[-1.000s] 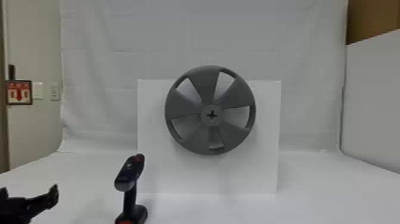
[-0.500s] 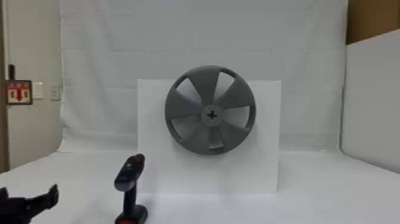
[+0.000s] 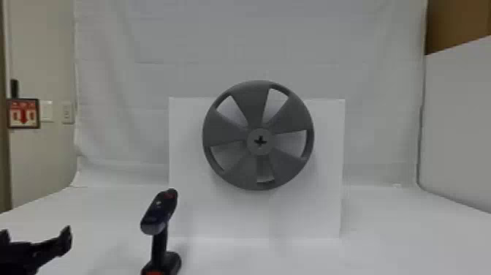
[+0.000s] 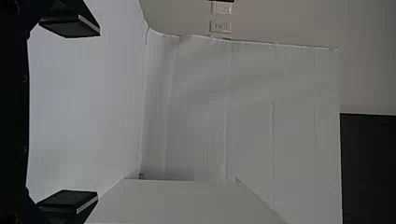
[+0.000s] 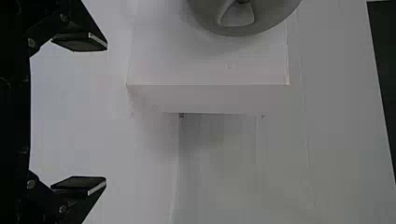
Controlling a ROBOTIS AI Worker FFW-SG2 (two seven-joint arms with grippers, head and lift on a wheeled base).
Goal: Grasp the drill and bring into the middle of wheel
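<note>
While nothing has visibly shifted over the last sec., the drill [image 3: 159, 214] is in the same spot as in the earlier head views: upright on its base on the worktop [image 3: 387, 234], ungrasped, L of the wheel [image 3: 252, 106] & nearer the robot. So no task progress in that span; the grasp is still TBD, & bringing the drill to the hub [image 3: 260, 149] has to wait on it. Wheel unchanged too, up at the front of the white stand [image 3: 188, 175], cross-shaped slot showing mid-hub. Farther out, the left pincer [image 4: 91, 112] is wide, w/ nothing in it, parked to the L of the drill & apart from it; pos. same as before. The right pincer [image 5: 99, 114] is wide & empty as well. Next req'd, prob.: L arm over to the drill, fingers around the handle, w/o a nudge, b/c a tall thing on a small base could tip.
</note>
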